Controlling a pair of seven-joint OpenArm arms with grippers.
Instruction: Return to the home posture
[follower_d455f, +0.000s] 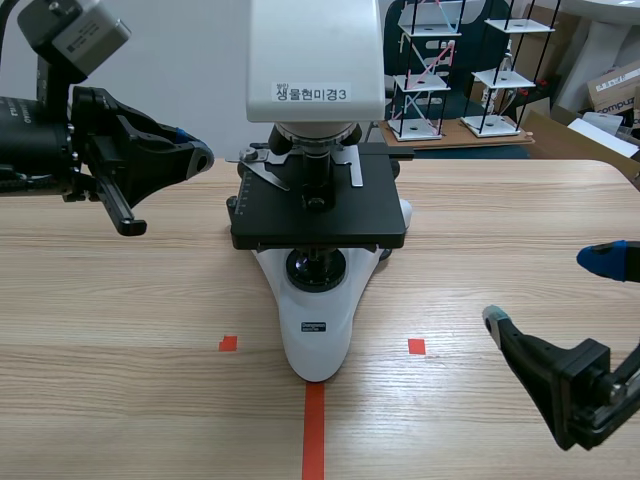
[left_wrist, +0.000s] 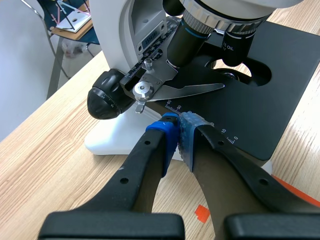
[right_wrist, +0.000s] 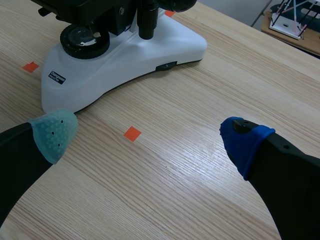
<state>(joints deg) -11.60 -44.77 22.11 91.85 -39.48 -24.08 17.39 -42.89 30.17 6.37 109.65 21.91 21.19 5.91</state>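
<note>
A white microscope (follower_d455f: 315, 100) with a black stage (follower_d455f: 318, 210) stands at the table's middle. My left gripper (follower_d455f: 195, 150) hangs raised just left of the stage, its fingers shut on nothing. In the left wrist view the left gripper (left_wrist: 178, 122) has its pads meeting right beside the stage clip (left_wrist: 180, 90) and the black focus knob (left_wrist: 107, 95). My right gripper (follower_d455f: 555, 290) hangs raised at the right, open and holding nothing. In the right wrist view the right gripper (right_wrist: 150, 135) spans bare wood, with the microscope base (right_wrist: 125, 55) ahead of it.
Orange-red tape marks (follower_d455f: 313, 430) lie on the wood in front of the microscope. White wire-frame models (follower_d455f: 430, 70) and cardboard boxes (follower_d455f: 615, 90) stand behind the table's far edge. Open wooden surface stretches on both sides of the microscope.
</note>
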